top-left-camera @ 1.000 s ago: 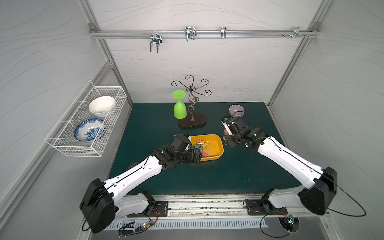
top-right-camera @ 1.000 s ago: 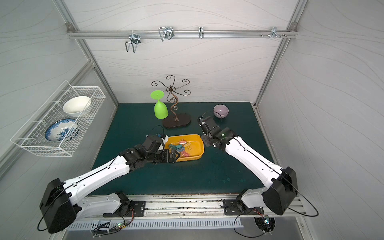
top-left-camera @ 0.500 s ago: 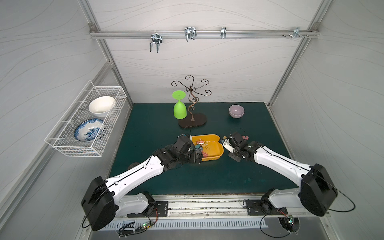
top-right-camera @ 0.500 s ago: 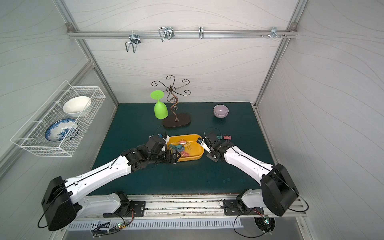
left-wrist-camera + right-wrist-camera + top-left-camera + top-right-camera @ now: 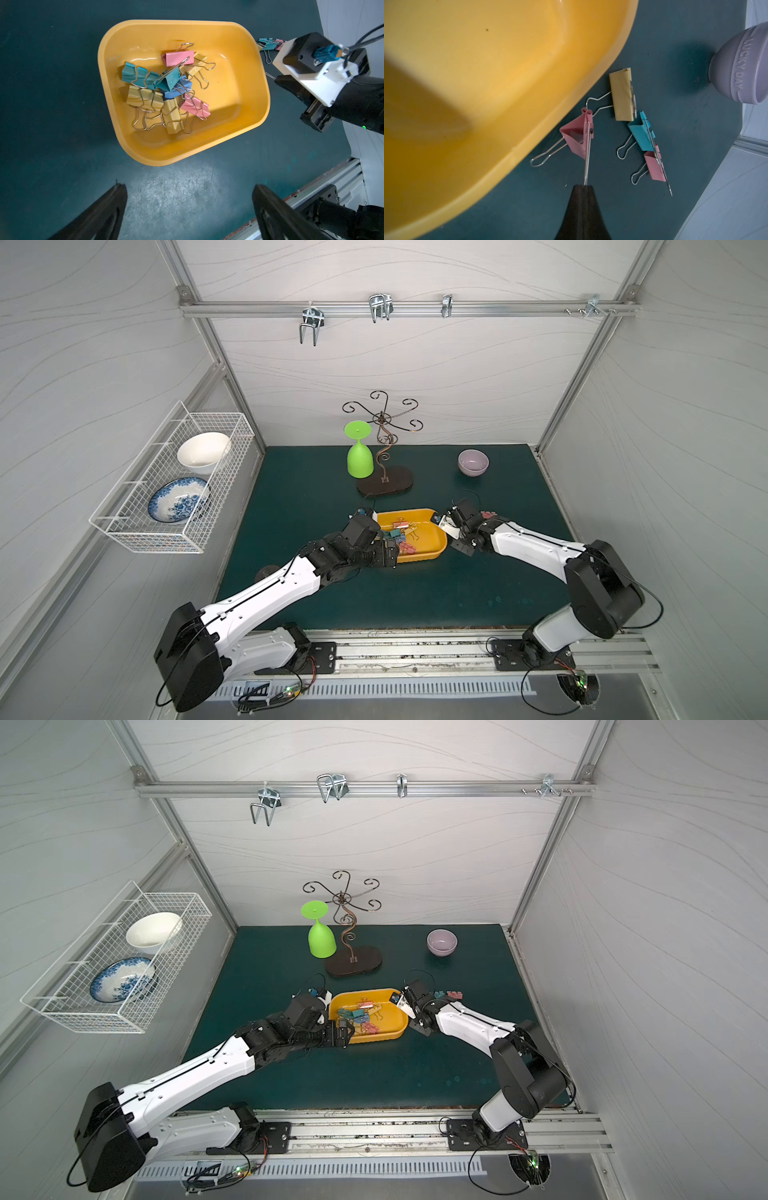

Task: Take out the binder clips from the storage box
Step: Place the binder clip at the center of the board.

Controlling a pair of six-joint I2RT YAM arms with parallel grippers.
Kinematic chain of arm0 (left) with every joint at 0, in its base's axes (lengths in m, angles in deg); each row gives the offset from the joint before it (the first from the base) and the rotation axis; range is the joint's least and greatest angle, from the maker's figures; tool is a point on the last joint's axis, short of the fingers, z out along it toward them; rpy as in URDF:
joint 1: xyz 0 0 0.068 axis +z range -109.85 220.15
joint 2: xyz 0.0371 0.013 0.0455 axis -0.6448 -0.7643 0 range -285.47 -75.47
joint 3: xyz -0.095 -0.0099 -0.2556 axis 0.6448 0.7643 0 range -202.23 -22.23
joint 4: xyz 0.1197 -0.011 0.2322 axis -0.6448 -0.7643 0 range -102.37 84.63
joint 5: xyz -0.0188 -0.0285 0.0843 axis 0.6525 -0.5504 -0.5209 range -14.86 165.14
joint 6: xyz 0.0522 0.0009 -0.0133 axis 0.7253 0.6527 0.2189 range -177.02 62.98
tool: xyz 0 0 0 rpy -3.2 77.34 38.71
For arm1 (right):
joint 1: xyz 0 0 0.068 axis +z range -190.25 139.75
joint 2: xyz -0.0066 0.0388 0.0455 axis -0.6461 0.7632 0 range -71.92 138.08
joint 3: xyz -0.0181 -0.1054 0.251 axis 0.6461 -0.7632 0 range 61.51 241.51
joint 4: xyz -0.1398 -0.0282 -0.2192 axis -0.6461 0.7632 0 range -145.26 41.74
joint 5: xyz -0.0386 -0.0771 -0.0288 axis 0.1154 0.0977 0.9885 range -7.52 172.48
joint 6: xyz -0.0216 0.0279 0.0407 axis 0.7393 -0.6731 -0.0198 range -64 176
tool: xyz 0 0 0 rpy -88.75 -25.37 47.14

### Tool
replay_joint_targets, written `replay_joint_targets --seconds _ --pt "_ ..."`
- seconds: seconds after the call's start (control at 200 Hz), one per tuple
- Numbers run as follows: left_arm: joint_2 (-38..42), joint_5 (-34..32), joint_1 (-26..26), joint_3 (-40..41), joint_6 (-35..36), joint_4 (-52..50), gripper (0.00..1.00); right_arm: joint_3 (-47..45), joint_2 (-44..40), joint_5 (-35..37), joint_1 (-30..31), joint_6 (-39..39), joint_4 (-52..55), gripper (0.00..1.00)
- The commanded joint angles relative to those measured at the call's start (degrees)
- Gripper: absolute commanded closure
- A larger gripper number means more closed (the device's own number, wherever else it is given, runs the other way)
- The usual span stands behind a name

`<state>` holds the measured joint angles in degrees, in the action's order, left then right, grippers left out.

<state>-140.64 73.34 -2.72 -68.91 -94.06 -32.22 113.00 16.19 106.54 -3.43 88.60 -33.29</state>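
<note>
Green matting [image 5: 654,52] supports the storage box [image 5: 571,97]. Right gripper [image 5: 584,187] fingers, pressed together, pinch a pink binder clip [image 5: 576,138] by its wire handle, outside the box wall, probably for release. Left gripper [image 5: 187,205] fingers stand spread, empty; remaining binder clips [image 5: 166,87] lie ahead in the box.

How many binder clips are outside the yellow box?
4. Beside the box on the mat: a yellow clip, a teal clip, a pink clip. The right tool holds a second pink clip. More may be hidden.
</note>
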Motion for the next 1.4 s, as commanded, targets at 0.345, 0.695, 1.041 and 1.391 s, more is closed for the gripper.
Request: replay_joint_targets --seconds 0.345,0.695,1.041,1.391 --pt "1.25 -0.14 0.6 0.71 0.17 0.84 0.01 1.2 -0.5 3.87 1.66 0.79 4.87 1.0" --pt "0.96 0.22 0.68 0.31 0.21 0.49 0.01 1.09 1.44 2.45 3.63 2.02 3.73 0.92" --pt "0.67 1.17 0.68 -0.12 -0.01 0.39 0.01 1.97 -1.02 0.6 4.4 -2.5 4.84 0.71" --pt "0.3 2.25 0.68 -0.43 0.12 0.64 0.01 8.08 -12.4 -15.7 -4.44 -34.39 11.52 0.74"
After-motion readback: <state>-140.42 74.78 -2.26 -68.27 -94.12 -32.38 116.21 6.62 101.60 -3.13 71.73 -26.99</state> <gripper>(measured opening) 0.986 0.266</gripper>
